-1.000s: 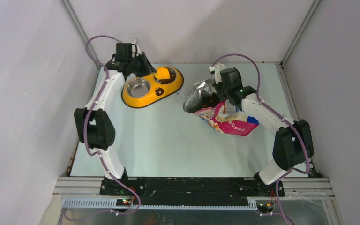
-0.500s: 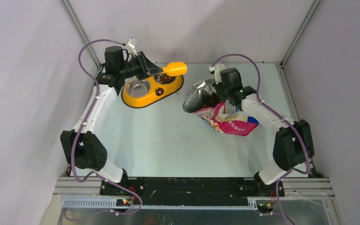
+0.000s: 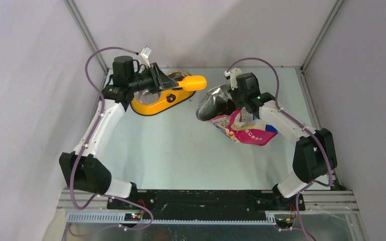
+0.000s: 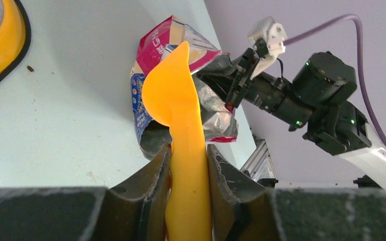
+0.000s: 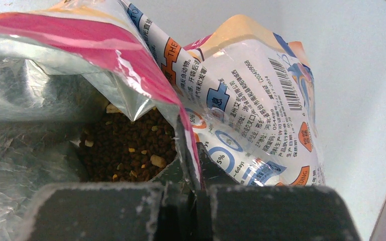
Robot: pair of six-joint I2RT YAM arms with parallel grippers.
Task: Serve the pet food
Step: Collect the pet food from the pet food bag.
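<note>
The pet food pouch [image 3: 249, 131] lies at the right of the table, its silver mouth [image 3: 212, 104] held open towards the left. My right gripper [image 5: 193, 173] is shut on the pouch's rim [image 5: 181, 125]. Dark brown kibble [image 5: 125, 145] shows inside the pouch. My left gripper [image 4: 188, 155] is shut on the handle of the orange scoop [image 4: 176, 95]. The scoop [image 3: 192, 83] hangs in the air between the yellow feeder [image 3: 153, 106] and the pouch [image 4: 156, 40], pointing at the pouch's mouth. Its bowl is seen edge-on, so its contents are hidden.
The yellow double feeder sits at the back left, partly under my left wrist [image 3: 146, 80]. One stray kibble [image 4: 30, 69] lies on the table beside the feeder's edge [image 4: 10, 50]. Walls and metal frame posts close in the back and both sides.
My left arm has lifted the scoop off the feeder's right bowl and swung it right, towards the pouch. The right arm and the pouch have not moved.
</note>
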